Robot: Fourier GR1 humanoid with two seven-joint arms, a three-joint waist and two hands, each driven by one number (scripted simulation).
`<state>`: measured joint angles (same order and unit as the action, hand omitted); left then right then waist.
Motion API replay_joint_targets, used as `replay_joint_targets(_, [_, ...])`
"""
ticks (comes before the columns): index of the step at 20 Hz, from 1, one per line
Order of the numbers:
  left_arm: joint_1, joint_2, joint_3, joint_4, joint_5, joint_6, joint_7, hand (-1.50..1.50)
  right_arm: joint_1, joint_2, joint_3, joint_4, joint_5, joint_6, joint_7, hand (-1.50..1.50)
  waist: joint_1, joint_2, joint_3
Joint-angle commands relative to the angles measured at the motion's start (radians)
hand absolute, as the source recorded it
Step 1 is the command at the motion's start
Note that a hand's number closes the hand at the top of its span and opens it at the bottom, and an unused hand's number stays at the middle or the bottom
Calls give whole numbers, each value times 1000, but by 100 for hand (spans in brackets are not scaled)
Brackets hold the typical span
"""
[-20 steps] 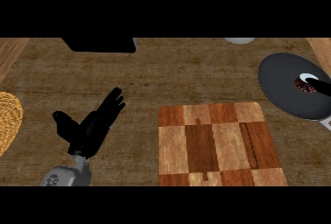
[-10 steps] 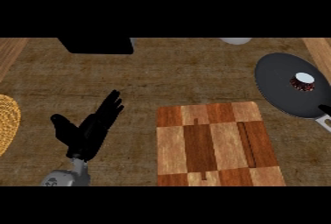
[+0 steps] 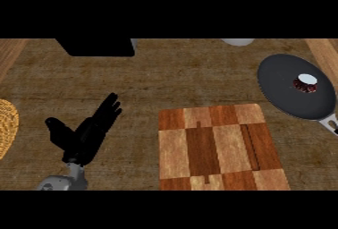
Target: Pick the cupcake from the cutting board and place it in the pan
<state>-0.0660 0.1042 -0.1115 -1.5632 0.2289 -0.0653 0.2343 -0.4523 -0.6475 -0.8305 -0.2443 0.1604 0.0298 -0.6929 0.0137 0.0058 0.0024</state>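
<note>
The cupcake [image 3: 306, 83], dark brown with a white top, sits inside the black pan [image 3: 285, 94] at the right of the head view. The wooden cutting board [image 3: 218, 147] lies at the lower middle with nothing on it. My left hand [image 3: 84, 134] rests open at the lower left, fingers straight and pointing up, well apart from the board. My right hand does not show in this view.
A woven yellow basket [image 3: 5, 127] shows at the left edge. A black box [image 3: 95, 47] sits at the top left and a pale round object [image 3: 236, 42] at the top edge. The pan's handle [image 3: 329, 125] runs off the lower right.
The right hand that was over the cupcake in the pan has pulled away out of view, leaving the cupcake in the pan. The view has shifted slightly.
</note>
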Motion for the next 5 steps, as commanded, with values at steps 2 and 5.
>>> replay_joint_targets(2, [54,-2,-6,-41,-20,-5,12,0,51,-4,52,-58,-50,59,23,-150,-10,-6,-2])
replay_joint_targets(5, [46,9,25,-48,-11,-6,33,0,84,37,88,-84,-63,70,-1,-150,-9,-6,-2])
